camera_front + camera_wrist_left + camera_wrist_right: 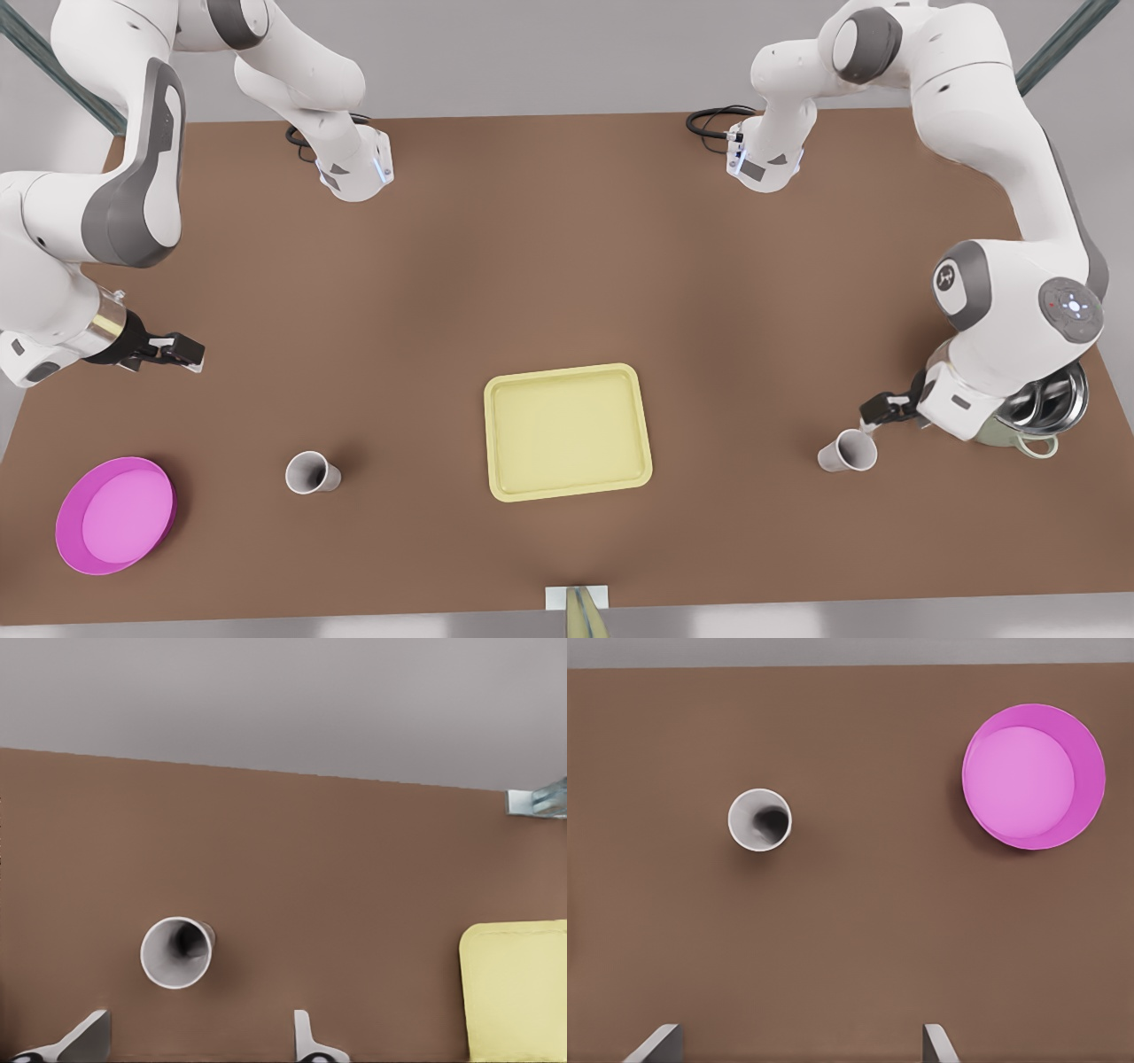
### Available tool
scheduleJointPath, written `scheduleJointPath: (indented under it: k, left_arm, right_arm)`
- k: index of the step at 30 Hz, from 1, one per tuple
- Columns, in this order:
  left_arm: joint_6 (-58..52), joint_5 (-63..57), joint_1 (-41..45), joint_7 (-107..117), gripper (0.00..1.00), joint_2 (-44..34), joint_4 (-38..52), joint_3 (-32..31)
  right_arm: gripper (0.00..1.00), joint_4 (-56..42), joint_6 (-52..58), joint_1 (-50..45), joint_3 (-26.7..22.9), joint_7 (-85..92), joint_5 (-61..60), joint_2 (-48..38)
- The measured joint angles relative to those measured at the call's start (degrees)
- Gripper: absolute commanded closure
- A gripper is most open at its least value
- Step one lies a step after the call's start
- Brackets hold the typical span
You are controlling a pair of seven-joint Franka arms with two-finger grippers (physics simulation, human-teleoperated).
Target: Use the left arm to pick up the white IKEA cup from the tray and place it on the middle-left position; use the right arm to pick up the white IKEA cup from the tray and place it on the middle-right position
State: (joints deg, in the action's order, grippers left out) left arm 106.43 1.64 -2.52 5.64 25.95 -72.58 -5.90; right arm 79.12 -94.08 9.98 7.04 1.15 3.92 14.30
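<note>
The pale yellow tray lies empty at the table's middle front. One white cup stands upright on bare brown table toward the front view's right. My left gripper hovers open close behind it, holding nothing. A second white cup stands upright toward the front view's left. My right gripper is open and empty, raised well back from that cup near the table's left edge.
A round magenta plate sits at the front left corner in the front view. A steel pot is partly hidden behind the left arm at the right edge. A small clamp is fixed at the front edge.
</note>
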Motion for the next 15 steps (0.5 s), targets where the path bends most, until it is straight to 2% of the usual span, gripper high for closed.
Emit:
scheduleJointPath:
  k: [5, 7, 10, 15]
  left_arm:
    - [-9.38, -0.15, 0.82, 0.84, 0.0, -1.72, 1.81, -0.83]
    - [-11.95, -0.55, 0.9, 1.1, 0.0, -4.89, 1.44, -0.93]
    - [-14.9, -0.9, 1.13, 1.37, 0.0, -10.49, -4.56, -0.9]
    - [-16.79, -1.16, 0.83, 1.47, 0.0, -11.78, -6.66, -0.6]
  right_arm:
    - [0.0, 0.01, 0.01, -0.12, 0.27, -0.07, 0.05, 0.03]
    - [0.0, 0.01, 0.01, -0.23, 0.32, -0.1, 0.09, 0.06]
    - [0.0, 0.01, 0.02, -0.32, 0.41, -0.16, 0.13, 0.08]
    - [0.0, 0.01, 0.02, -0.38, 0.42, -0.23, 0.16, 0.09]
